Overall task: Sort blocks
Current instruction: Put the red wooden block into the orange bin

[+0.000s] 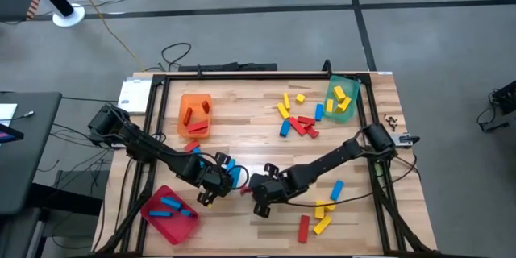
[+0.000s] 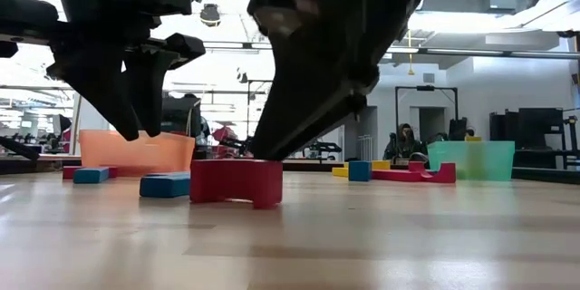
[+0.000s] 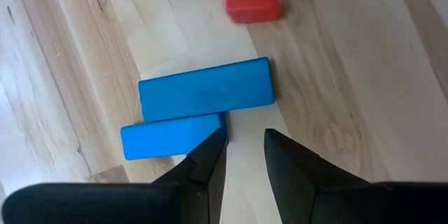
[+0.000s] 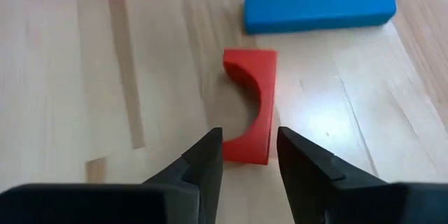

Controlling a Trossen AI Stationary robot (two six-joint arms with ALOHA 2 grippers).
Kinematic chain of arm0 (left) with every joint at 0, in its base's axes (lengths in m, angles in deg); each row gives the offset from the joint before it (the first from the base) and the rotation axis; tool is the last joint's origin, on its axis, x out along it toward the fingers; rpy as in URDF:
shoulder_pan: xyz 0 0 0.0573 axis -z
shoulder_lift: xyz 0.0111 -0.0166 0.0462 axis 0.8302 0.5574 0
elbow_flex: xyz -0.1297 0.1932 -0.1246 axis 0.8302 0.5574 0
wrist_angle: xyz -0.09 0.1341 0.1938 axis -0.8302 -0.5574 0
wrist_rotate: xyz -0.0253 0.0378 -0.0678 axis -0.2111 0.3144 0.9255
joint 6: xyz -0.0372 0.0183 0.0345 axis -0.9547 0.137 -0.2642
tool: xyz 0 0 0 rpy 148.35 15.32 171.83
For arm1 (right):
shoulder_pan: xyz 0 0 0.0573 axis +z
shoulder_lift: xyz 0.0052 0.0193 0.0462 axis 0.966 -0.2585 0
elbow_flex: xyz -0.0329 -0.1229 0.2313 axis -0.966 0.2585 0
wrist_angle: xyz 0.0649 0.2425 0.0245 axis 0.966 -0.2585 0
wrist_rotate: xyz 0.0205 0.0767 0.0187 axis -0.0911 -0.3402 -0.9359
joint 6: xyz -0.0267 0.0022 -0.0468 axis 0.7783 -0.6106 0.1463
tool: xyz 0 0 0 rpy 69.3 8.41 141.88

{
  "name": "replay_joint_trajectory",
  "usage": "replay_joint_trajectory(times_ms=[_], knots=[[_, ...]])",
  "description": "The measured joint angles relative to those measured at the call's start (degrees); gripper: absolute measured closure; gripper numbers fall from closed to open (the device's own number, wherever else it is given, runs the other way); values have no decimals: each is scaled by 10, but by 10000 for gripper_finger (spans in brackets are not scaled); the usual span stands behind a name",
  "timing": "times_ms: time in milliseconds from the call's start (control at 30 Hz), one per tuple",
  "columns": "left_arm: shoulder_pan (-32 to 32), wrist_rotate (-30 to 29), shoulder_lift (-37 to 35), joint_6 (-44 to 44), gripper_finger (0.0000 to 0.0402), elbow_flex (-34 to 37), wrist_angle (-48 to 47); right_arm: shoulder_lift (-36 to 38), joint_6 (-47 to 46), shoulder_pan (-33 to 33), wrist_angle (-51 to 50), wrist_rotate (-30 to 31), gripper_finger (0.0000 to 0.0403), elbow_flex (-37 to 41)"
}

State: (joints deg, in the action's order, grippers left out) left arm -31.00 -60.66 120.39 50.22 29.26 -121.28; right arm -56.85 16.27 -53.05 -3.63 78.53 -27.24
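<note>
Right gripper (image 4: 243,155) sits low over the red arch block (image 4: 250,105), fingers parted a bit wider than the block and straddling its near end, nothing clamped yet; in the low view its tips come down w/ the arch's top edge right at them. Using that arch as landmark: two blue bars (image 3: 203,91) lie just beside it on the left-arm side, touching each other, and the left gripper (image 3: 243,147) hovers above them, fingers slightly apart, empty, one tip over the nearer bar's end. Orange tray (image 1: 194,115) is well beyond the arch toward the table's far side w/ red pieces in it; red tray (image 1: 171,214) w/ blue pieces is near, on the left arm's side; green tray (image 1: 342,97) is far off at the right corner, other blocks strewn btwn. Risks, as I judge: both grippers work close together, so a collision is likely if both move at once; closing on the arch's curved cut-out could twist it or squirt it into the blue bars; left fingers may nudge both bars, not grab one.
</note>
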Motion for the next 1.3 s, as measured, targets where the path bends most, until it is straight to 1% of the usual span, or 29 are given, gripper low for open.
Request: replay_joint_trajectory(times_ms=[133,367,467,567,700,833,967,1167,1300], knots=[[0,0,0,-2,310,0,0,15,16,2,0,1,227,0],[0,1,0,-10,310,0,-3,11,27,5,8,1,138,0],[0,4,0,-12,310,0,-3,4,27,10,7,1,106,0],[0,6,0,-12,310,0,-1,-6,27,10,17,1,84,0],[0,7,0,-16,310,0,0,-24,29,9,34,4,69,-1],[1,7,0,-21,310,0,-2,-33,25,7,31,7,70,0],[2,7,0,-21,310,0,-4,-33,23,8,25,11,89,0],[2,5,0,-15,310,0,3,-33,22,9,19,12,136,0],[2,-5,0,-7,310,0,3,-33,22,9,17,12,178,0]])
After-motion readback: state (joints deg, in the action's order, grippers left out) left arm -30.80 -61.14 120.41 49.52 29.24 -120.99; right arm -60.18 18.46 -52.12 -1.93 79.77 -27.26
